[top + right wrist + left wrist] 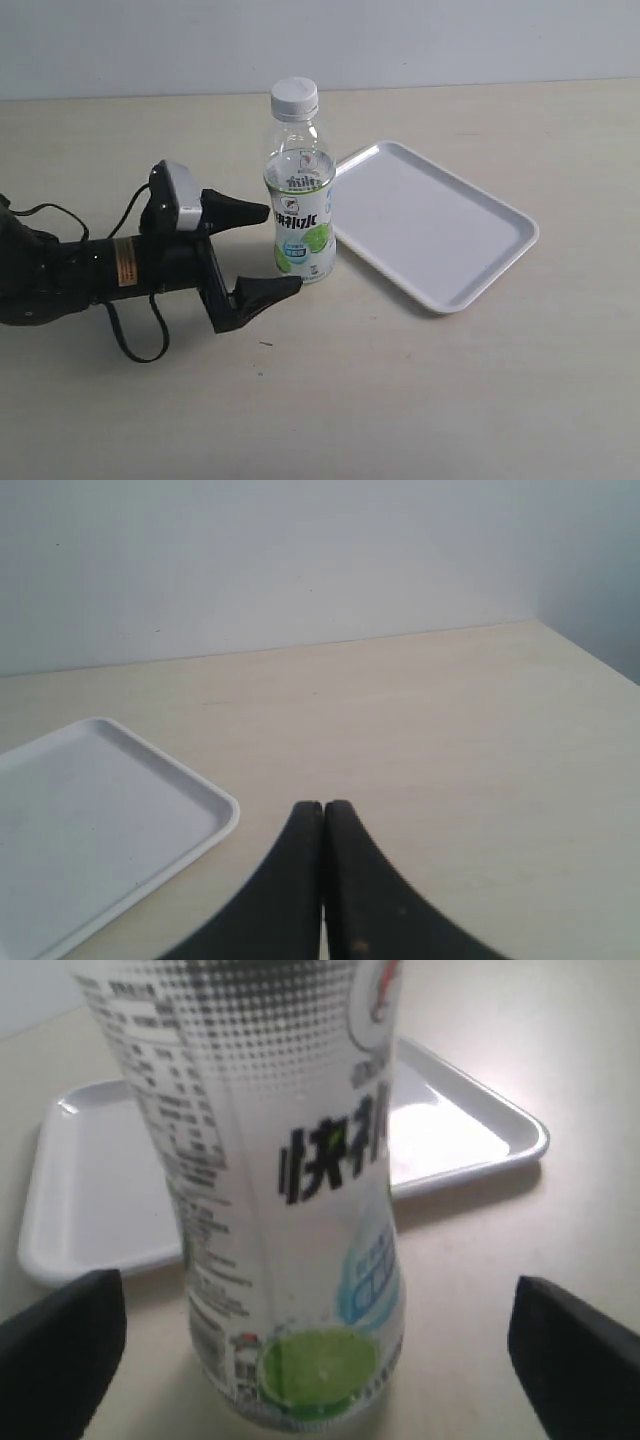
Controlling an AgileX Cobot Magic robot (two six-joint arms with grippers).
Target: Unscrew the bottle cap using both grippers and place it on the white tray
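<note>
The bottle (pixel 300 200) stands upright on the table just left of the white tray (pixel 430 225), with the bottle cap (pixel 294 97) on its neck. My left gripper (pixel 280 248) is open, level with the bottle's lower half, one finger on each side. In the left wrist view the bottle (pixel 290 1210) fills the middle, and the black fingers (pixel 60 1355) stand well clear of it on both sides. My right gripper (pixel 323 808) is shut on nothing, above bare table beside the white tray (pixel 90 820). It is outside the exterior view.
The beige table (pixel 450 390) ends at a pale wall (pixel 450 40) at the back. The left arm's black cable (pixel 130 340) loops on the table under the arm. The tray (pixel 90 1190) lies directly behind the bottle as the left wrist sees it.
</note>
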